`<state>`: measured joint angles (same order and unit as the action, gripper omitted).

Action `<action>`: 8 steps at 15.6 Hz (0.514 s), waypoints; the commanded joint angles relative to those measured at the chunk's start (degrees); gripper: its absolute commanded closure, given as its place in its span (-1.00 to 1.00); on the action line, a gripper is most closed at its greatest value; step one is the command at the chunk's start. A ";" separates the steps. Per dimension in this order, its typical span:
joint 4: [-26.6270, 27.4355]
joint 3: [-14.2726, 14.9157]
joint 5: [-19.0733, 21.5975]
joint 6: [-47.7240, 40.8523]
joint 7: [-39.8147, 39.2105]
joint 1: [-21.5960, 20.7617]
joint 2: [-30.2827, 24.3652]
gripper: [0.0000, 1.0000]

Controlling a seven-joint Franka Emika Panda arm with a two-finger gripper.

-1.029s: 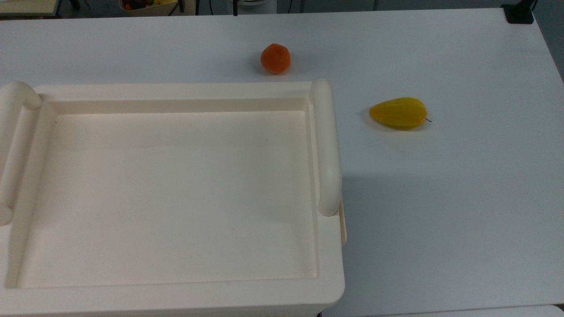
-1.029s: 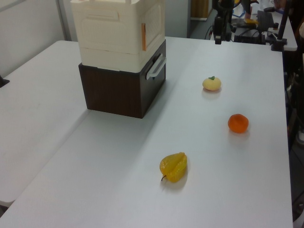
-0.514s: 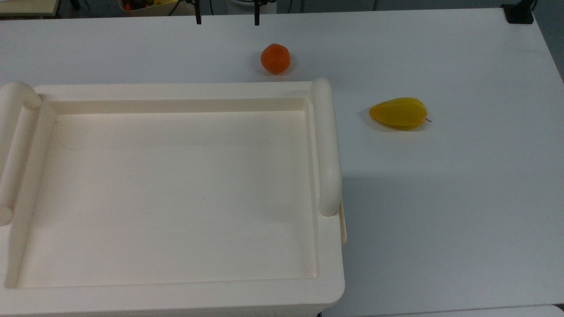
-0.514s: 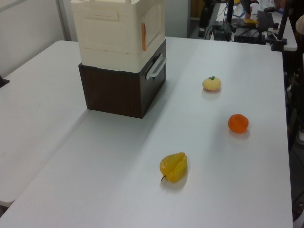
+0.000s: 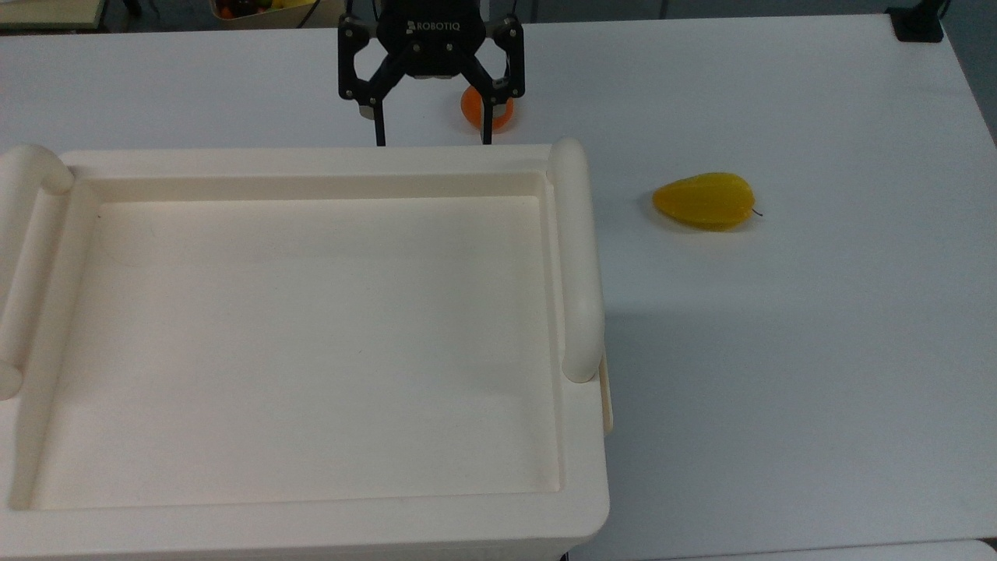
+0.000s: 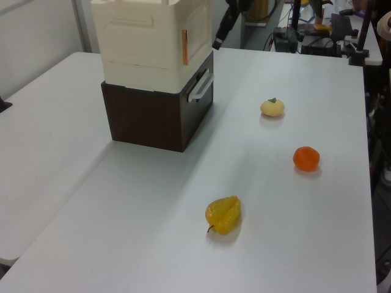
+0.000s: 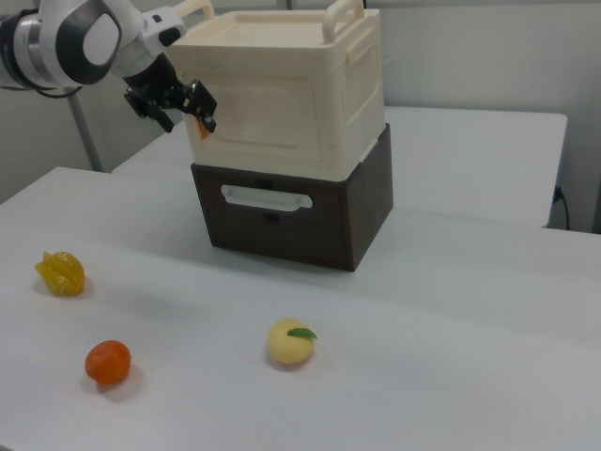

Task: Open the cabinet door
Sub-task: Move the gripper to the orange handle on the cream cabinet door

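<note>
Top view puts my gripper (image 5: pixel 432 143) at twelve o'clock above the cabinet (image 5: pixel 311 343), its two black fingers (image 5: pixel 381 128) spread wide apart and empty, tips just at the cabinet's far rim. An orange (image 5: pixel 477 111) sits partly behind one finger. A yellow starfruit (image 5: pixel 704 200) lies out at three o'clock from the cabinet, well apart. In the right view my gripper (image 7: pixel 178 105) hangs beside the cream box, close to the cabinet door (image 7: pixel 254 117), which sits flush and closed. The cabinet rests on a dark brown base (image 7: pixel 291 211); a pale peach-like fruit (image 7: pixel 290 342) lies at six o'clock from it.
</note>
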<state>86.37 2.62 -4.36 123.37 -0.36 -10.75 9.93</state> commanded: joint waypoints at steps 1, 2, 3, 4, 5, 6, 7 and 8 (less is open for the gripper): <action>-2.17 -0.33 0.84 5.90 2.64 -1.55 2.63 -0.94; -2.17 -0.33 0.84 7.92 3.08 -1.73 3.24 -0.94; -2.08 -0.33 0.67 9.77 3.09 -1.73 3.42 -0.94; -2.08 -0.33 0.40 11.27 3.09 -1.81 4.03 -0.94; -2.08 -0.33 0.23 12.50 3.09 -2.34 4.39 -0.94; -2.08 -0.33 0.22 13.99 3.09 -2.69 4.83 -0.94; -2.08 -0.33 0.14 15.66 3.09 -2.87 5.27 -0.93; -2.08 -0.33 0.14 16.63 3.09 -2.87 5.44 -0.90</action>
<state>85.53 2.09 -4.35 137.11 1.72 -12.88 13.97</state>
